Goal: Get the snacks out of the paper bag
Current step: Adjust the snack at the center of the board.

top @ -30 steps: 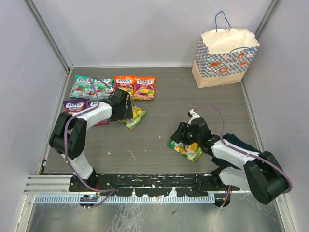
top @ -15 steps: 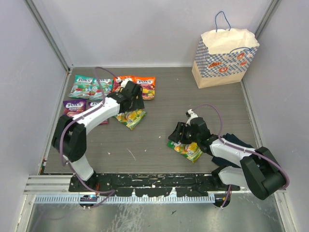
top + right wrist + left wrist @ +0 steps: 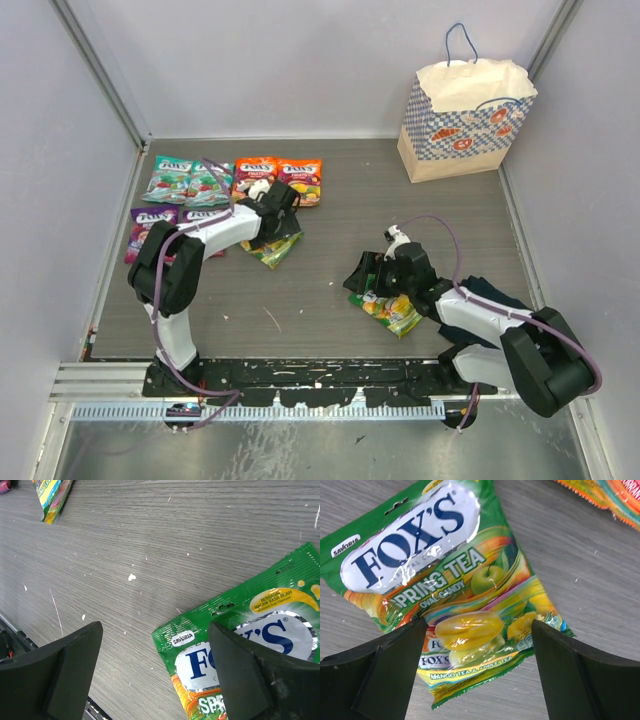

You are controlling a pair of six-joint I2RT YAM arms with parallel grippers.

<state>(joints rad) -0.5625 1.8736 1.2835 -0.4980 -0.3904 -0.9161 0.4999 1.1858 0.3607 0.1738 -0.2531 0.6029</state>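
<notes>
On the grey table [image 3: 330,210], left and right jaws have spread wide over green packets [image 3: 445,580].

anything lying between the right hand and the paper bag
No. In the top view the grey tabletop between the right hand and the paper bag is bare; only the arm's purple cable loops near the hand.

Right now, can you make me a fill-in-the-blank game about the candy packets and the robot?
1. The paper bag stands at the far ____ corner of the table.
2. The packet lying under the left gripper is mostly ____.
3. The big blue word on that packet's white logo is ____.
4. The right gripper has its jaws ____, with nothing held between them.
Missing words: right; green; FOX'S; open.
</notes>
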